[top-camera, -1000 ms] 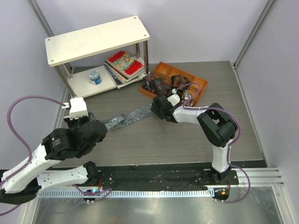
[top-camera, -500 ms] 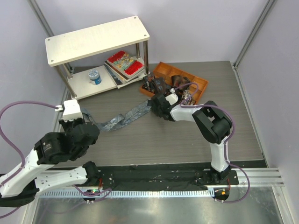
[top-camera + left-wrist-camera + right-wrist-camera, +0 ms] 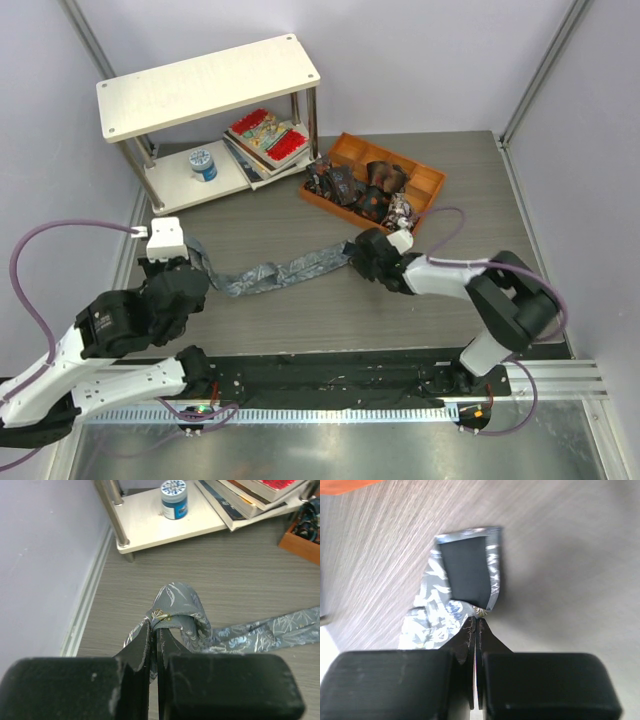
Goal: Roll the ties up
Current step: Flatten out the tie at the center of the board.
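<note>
R fingers (image 3: 472, 630) sit nearer now, clear of tray (image 3: 437, 181), pinching one end of grey-blue tie (image 3: 280, 272) strung across counter (image 3: 300, 215), L fingers (image 3: 148, 635) pinching other; soft, light, prob. slippery, so hold by ends.

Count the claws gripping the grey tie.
2. The left claw pinches the grey tie at its looped end near the shelf; the right claw pinches its other end, near the orange tray. None hidden.
</note>
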### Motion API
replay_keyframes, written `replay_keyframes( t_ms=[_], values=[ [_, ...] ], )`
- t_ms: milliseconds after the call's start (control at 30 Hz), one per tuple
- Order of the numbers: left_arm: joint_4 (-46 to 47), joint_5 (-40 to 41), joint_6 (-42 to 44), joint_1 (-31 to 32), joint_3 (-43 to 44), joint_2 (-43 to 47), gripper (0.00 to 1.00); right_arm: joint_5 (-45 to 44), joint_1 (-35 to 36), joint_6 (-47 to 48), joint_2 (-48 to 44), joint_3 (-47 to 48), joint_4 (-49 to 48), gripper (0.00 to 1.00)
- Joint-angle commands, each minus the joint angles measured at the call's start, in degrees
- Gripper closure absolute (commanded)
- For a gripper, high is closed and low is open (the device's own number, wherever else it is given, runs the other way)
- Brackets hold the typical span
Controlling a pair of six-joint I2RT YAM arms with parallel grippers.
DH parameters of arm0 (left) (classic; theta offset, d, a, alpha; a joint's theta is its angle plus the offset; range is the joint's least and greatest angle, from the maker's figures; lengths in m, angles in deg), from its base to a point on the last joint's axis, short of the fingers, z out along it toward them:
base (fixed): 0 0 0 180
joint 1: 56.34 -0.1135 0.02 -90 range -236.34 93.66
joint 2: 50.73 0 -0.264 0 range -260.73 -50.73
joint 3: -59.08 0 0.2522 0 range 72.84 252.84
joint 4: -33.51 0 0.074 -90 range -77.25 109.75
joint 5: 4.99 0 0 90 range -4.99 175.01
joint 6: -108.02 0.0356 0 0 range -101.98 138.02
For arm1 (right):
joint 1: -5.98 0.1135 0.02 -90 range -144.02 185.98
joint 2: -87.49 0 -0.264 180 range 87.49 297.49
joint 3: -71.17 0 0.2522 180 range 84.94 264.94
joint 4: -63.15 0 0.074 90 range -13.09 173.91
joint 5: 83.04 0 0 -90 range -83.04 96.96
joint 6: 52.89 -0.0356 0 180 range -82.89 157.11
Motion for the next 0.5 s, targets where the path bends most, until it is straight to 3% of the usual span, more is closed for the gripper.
replay_keyframes(
  t_ms=[0, 333, 467],
  values=[
    [6.9, -4.9, 3.9, -0.2, -2.2, 2.0, 0.99, -3.9, 0.2, -4.0, -13.5, -6.9, 2.7, 0.99],
    [14.5, -15.7, 4.4, -0.3, -5.8, 1.0, 1.0, -8.0, -4.2, -8.8, -43.9, -21.2, 11.4, 0.99],
    [16.1, -16.3, -1.2, -0.2, -6.1, -3.8, 1.0, -10.1, -6.7, -9.2, -53.5, -22.6, 18.0, 0.99]
  ],
)
